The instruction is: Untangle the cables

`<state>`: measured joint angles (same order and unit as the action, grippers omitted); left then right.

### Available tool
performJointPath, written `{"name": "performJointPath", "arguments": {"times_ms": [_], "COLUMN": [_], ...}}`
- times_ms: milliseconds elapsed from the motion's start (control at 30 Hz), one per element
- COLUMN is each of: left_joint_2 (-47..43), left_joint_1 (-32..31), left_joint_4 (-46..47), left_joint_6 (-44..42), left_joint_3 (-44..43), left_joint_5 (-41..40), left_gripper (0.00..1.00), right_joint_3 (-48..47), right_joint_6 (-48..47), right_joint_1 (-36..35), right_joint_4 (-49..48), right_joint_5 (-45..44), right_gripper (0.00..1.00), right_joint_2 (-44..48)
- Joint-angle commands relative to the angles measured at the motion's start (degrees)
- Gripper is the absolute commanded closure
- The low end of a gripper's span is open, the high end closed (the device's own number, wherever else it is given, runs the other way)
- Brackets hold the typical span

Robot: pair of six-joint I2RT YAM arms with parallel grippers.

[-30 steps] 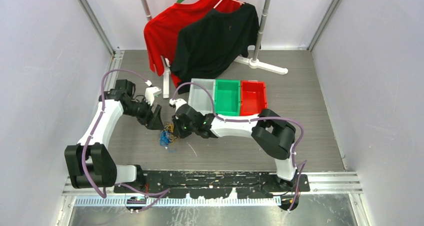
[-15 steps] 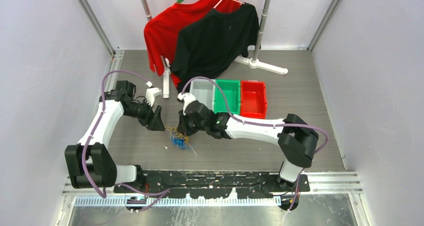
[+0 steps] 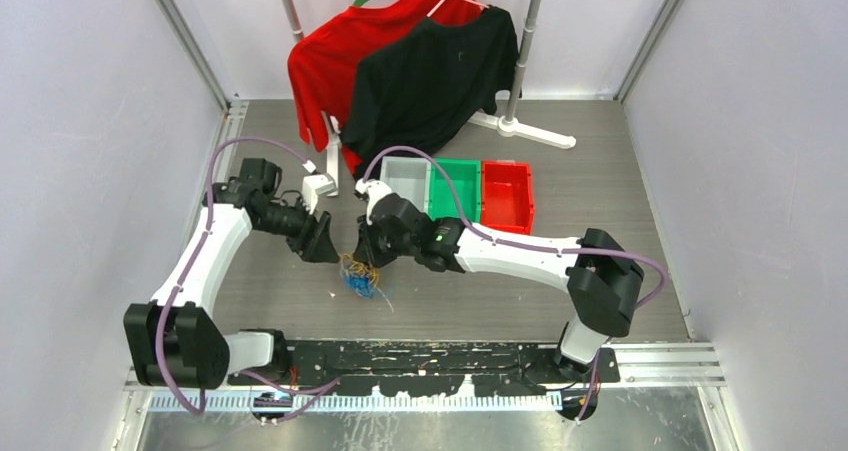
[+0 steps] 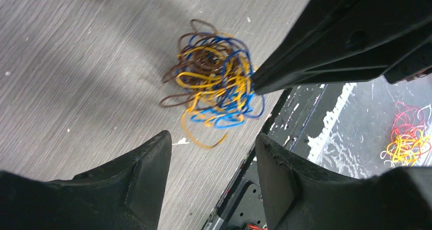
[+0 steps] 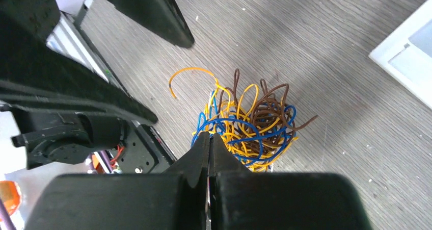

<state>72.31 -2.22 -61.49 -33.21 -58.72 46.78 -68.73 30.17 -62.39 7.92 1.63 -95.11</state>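
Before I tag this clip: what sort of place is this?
Probably a robot lab test cell: plain white walls box it in, with a shirt rack, coloured bins and tangled cables.

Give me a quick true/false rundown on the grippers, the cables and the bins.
1. The left gripper is open. True.
2. The right gripper is spread wide above the cables. False: its fingers are closed at the tangle's edge, apparently pinching a strand.
3. The cables lie in the green bin. False: they hang bunched in the air, between the two grippers.
4. The tangle mixes blue, yellow-orange and brown strands. True.
5. In the top view, the red bin is right of the cables. True.
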Motion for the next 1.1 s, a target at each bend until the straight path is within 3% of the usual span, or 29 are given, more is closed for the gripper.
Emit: {"name": "performJointPath", "arguments": {"times_ms": [0,367,567,733,867,967,1067], "left_joint_2": [-2.8,-3.3,-4.2,-5.5,-7.5,-8.9,-10.3], "left_joint_1": [-4.1,-7.1,-7.1,-7.1,-7.1,-7.1,-7.1], "left_joint_4": [0.2,4.9,5.6,9.3,13.9,13.4,10.4], "left_joint_6": [2.0,6.0,6.0,6.9,7.2,6.6,5.2], "left_joint_3": [-0.4,0.9,1.1,2.0,4.0,4.3,4.6], "left_joint_5": [1.6,-0.2,-0.5,-6.0,-13.6,-11.0,-1.3], "left_gripper": [0.40,0.54,0.82,0.99,1.00,0.98,0.77], "right_joint_3": [-2.1,3.7,9.6,12.9,16.6,18.2,16.9], "right_joint_6": [1.9,10.0,16.3,18.6,19.9,21.2,21.7], "right_joint_1": [0.1,1.4,2.8,3.8,4.9,5.5,5.7], "right_joint_4": [-6.9,-20.1,-27.8,-28.9,-29.1,-30.2,-30.7], "right_joint_5": [3.3,5.3,5.7,5.7,5.3,5.1,6.3], "right_gripper": [0.99,0.99,0.99,0.99,0.99,0.99,0.99], "right_joint_2": [3.9,8.1,9.8,11.2,14.3,16.2,16.3]}}
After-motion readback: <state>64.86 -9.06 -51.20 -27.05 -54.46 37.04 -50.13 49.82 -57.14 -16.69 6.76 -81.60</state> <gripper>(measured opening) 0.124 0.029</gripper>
